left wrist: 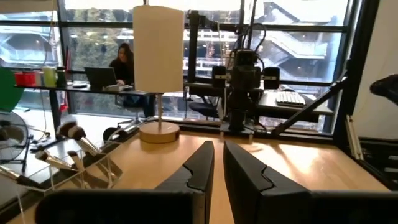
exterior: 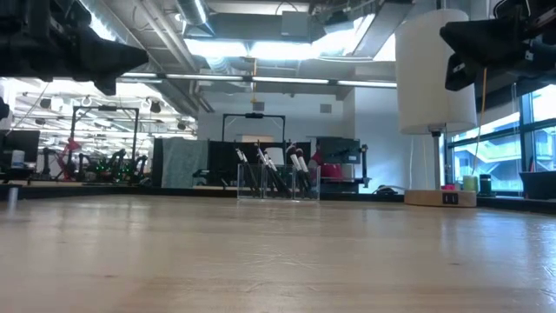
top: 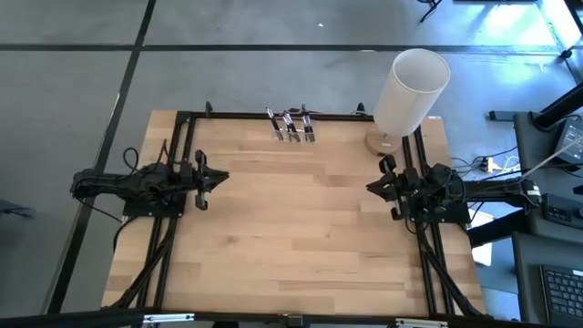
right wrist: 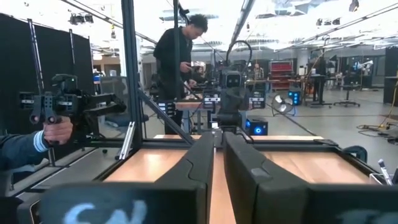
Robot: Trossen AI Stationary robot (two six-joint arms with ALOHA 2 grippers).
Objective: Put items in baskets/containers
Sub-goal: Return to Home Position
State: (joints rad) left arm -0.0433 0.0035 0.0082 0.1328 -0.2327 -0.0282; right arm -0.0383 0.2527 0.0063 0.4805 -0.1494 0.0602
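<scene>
- At 9 o'clock above tabletop: left pincer, closed together.
- At 3 o'clock: right pincer, closed together.
- At 12 o'clock: brushes leaning in holder.

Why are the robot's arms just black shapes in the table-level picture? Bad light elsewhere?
Low view: bright ceiling lights behind backlight the left arm and right arm into silhouettes, and the table shows sheen. Left wrist view: daylit windows behind the white cylinder. High view: table evenly lit.
</scene>
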